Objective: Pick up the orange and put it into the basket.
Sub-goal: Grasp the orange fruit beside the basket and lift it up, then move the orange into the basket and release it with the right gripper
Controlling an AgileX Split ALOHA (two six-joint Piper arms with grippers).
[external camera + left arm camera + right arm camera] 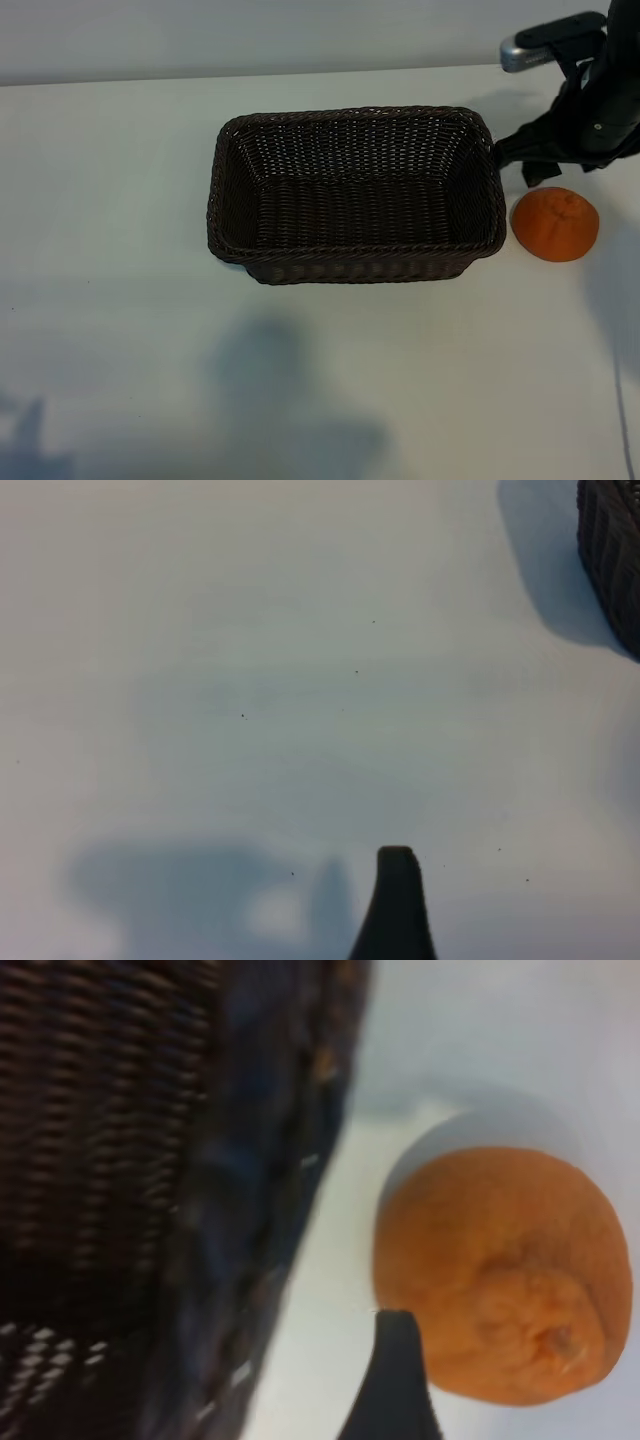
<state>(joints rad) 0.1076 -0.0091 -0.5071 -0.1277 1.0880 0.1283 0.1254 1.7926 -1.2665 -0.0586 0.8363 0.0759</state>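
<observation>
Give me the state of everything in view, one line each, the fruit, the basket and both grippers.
orange: on the table, just outside the basket's right end, not held.
basket: upright, nothing inside.
right gripper: open, above and behind the orange.
left gripper: open, over bare table, holding nothing.

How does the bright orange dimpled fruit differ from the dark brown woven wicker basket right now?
The bright orange dimpled fruit is small and round; the dark brown woven wicker basket is rectangular and several times wider. The fruit's skin is solid and puckered on top; the basket is open weave with a braided rim and holds nothing. Both rest on the white table, the fruit just off the basket's right end.
</observation>
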